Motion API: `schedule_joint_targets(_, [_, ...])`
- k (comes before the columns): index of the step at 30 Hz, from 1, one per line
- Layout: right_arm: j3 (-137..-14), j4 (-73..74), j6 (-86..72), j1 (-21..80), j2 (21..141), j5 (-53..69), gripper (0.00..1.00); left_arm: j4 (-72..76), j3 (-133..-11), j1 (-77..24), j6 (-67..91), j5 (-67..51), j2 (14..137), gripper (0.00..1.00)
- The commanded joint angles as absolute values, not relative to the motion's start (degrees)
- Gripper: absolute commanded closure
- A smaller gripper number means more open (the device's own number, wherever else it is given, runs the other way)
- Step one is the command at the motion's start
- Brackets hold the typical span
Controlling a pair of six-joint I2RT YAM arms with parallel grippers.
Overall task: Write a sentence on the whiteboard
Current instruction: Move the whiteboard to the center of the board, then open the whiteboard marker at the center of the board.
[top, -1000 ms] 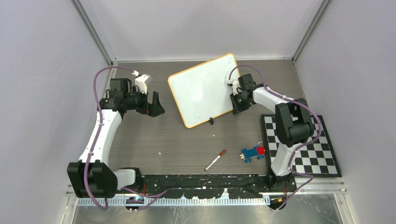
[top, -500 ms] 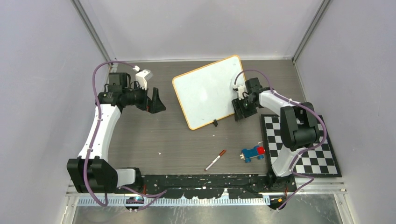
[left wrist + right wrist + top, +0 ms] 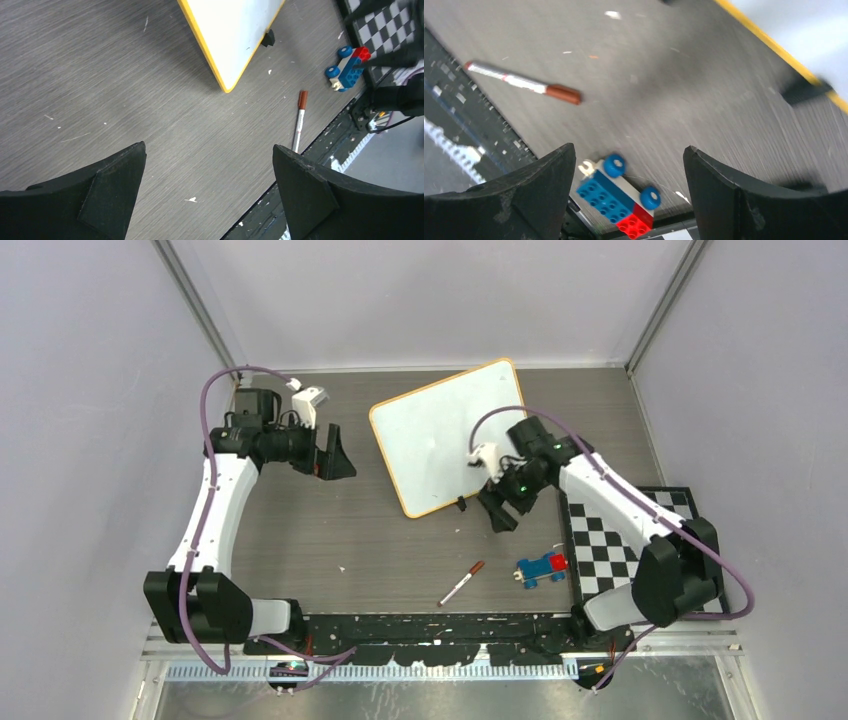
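Note:
The whiteboard (image 3: 440,435), blank with a yellow frame, lies tilted at the back middle of the table; its near corner (image 3: 232,40) shows in the left wrist view. A marker (image 3: 461,583) with a brown cap lies near the front edge, also seen as marker (image 3: 299,121) and marker (image 3: 521,82). My right gripper (image 3: 498,510) hovers open just off the board's near right edge, over the floor between board and toy; right gripper (image 3: 629,148) holds nothing. My left gripper (image 3: 333,453) stands open left of the board; left gripper (image 3: 209,147) is empty.
A blue and red toy car (image 3: 541,568) sits right of the marker, nearer the front edge than my right fingers as toy car (image 3: 621,192). A checkerboard mat (image 3: 650,560) lies at the right. A small black clip (image 3: 461,504) sits on the board's near edge.
My right gripper has let go of the whiteboard's right edge, opened, and swung toward the near side past the board's corner. The board shifted slightly right beforehand. The left arm barely moved.

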State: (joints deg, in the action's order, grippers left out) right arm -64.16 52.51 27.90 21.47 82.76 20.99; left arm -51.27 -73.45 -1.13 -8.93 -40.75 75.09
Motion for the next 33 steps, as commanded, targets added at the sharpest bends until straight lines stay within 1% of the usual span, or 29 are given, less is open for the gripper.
schedule_joint_targets(1, [-66.39,57.14,33.25,34.71,79.81,17.34,0.19,-50.59,-73.22,-1.19,-3.75,-44.16,72.88,0.0])
schedule_joint_targets(3, [-67.03,57.13,33.51,41.18,80.65,13.0,0.22,-48.98,-72.09,-0.39,-1.1,-45.57,71.23,0.0])
schedule_joint_targets(8, [-68.39,57.97,34.04,57.12,85.51,0.48,0.28,-48.36,-72.34,6.41,2.53,-47.75,68.37,0.0])
schedule_joint_targets(10, [-68.98,58.57,33.54,61.64,87.87,-4.17,0.3,-48.48,-72.3,8.33,3.86,-49.0,67.94,0.0])
schedule_joint_targets(15, [-71.04,59.52,32.88,70.5,93.56,-10.34,0.33,-47.44,-72.05,12.51,5.84,-48.82,66.57,0.0])
schedule_joint_targets(23, [-73.05,58.05,32.0,75.08,100.4,-12.73,0.35,-47.38,-72.06,14.92,6.74,-48.42,65.66,0.0])
schedule_joint_targets(33, [-71.53,54.35,33.08,75.64,105.97,-11.42,0.38,-47.7,-73.17,14.92,7.03,-49.24,67.29,0.0])
